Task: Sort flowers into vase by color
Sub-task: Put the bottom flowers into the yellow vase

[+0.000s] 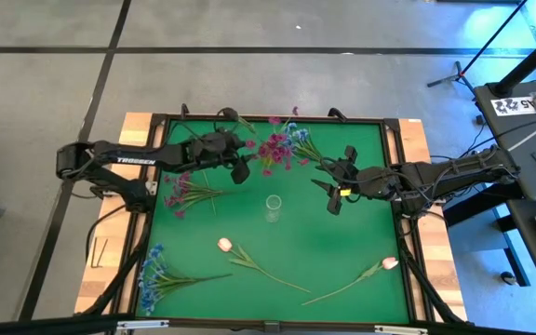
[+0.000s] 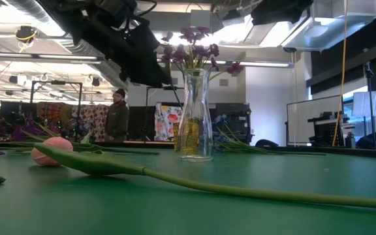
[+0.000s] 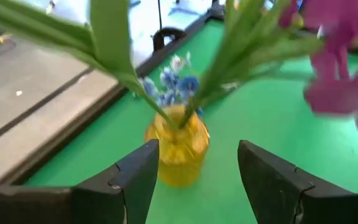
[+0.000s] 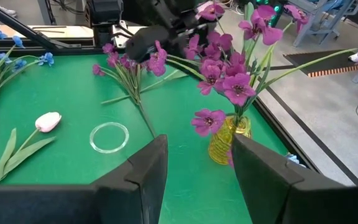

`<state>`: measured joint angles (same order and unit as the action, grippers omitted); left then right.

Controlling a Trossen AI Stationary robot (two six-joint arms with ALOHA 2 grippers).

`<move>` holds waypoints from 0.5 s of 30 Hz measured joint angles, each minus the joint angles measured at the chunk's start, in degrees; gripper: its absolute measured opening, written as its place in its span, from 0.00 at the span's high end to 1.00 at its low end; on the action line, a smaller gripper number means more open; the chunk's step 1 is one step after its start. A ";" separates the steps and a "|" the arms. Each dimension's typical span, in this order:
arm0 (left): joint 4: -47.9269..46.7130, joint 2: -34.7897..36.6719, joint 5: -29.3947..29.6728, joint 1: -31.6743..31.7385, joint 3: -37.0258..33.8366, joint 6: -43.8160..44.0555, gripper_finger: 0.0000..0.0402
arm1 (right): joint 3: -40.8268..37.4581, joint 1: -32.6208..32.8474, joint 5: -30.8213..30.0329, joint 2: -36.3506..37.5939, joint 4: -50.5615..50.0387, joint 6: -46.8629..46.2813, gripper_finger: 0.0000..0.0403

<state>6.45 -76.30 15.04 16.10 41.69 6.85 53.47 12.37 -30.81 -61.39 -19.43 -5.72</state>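
A yellow vase stands on the green table near its far edge and holds several magenta flowers upright by their stems. My left gripper hangs open just to the left of it, with nothing between its fingers. To the right of the vase, my right gripper is open and empty. A clear glass vase stands empty at mid-table. Lying flat on the table are a magenta spray, a blue spray, two pink-white tulips, and blue flowers behind the yellow vase.
A dark raised frame borders the green mat. Open mat lies between the clear vase and the tulips. In the low view a tulip stem runs across the foreground, and a person stands in the room beyond the table.
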 joint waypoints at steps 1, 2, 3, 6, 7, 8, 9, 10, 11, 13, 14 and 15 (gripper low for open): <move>-0.89 0.19 0.57 -0.46 0.00 0.11 0.47 | 0.00 0.01 0.00 0.00 -0.03 0.00 0.56; -1.04 0.31 1.37 -0.96 0.00 0.13 0.47 | 0.00 -0.01 0.00 0.00 -0.04 0.00 0.56; -0.89 0.51 2.66 -1.42 0.00 0.12 0.47 | 0.00 0.00 -0.01 0.00 -0.01 0.00 0.56; -0.44 1.50 7.02 -1.95 0.00 0.11 0.47 | 0.00 -0.01 -0.02 0.00 -0.01 0.00 0.56; -0.09 1.70 8.29 -1.85 0.00 0.11 0.47 | 0.00 -0.01 -0.02 0.00 -0.01 0.00 0.56; -0.28 2.16 9.23 -1.55 0.00 0.16 0.47 | 0.00 0.00 0.00 0.00 -0.02 0.01 0.56; -0.59 2.70 9.81 -1.23 -0.01 0.33 0.47 | 0.00 0.01 0.00 0.00 -0.02 0.00 0.56; -0.39 3.17 10.00 -0.99 -0.01 0.53 0.47 | 0.00 0.00 -0.01 0.00 -0.04 0.00 0.56; -0.23 3.73 10.09 -0.80 0.01 0.62 0.47 | 0.00 0.01 -0.01 0.00 -0.05 0.00 0.56; -2.45 5.36 10.13 -0.25 0.02 0.55 0.47 | 0.00 0.01 -0.02 0.00 -0.15 -0.01 0.56; -3.37 6.09 9.99 0.22 0.00 0.64 0.47 | 0.00 -0.01 -0.02 0.00 -0.16 -0.07 0.56; -3.78 6.84 9.89 0.73 0.00 1.08 0.47 | 0.00 0.01 -0.02 0.00 -0.19 -0.09 0.56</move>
<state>2.67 -69.46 24.93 16.82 41.69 7.93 53.47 12.38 -30.83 -61.39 -19.63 -5.81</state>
